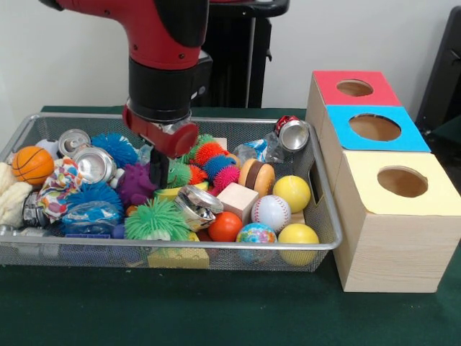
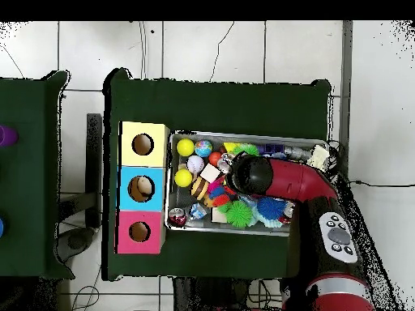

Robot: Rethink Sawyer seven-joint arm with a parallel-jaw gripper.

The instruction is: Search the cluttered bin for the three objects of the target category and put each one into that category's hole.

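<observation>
A wire mesh bin [image 1: 325, 216] holds a jumble of toys. My gripper [image 1: 158, 173] reaches down into its middle, between a purple spiky toy [image 1: 135, 184] and a crushed silver can [image 1: 196, 205]. More cans lie at the left [image 1: 96, 164] and at the back right [image 1: 292, 133]. Two yellow balls [image 1: 292, 192] [image 1: 297, 236], a baseball [image 1: 271, 212] and an orange ball [image 1: 225, 226] sit at the right end. A green spiky ball [image 1: 156, 220] lies near the front. In the overhead view the arm's wrist [image 2: 247, 174] hides the gripper.
Three wooden boxes with round holes stand in a row right of the bin: red-topped [image 1: 354, 88], blue-topped [image 1: 374, 127], yellow-topped [image 1: 402, 182]. In the bin also lie a small basketball [image 1: 32, 165], a wooden block [image 1: 238, 200] and a burger toy [image 1: 257, 175].
</observation>
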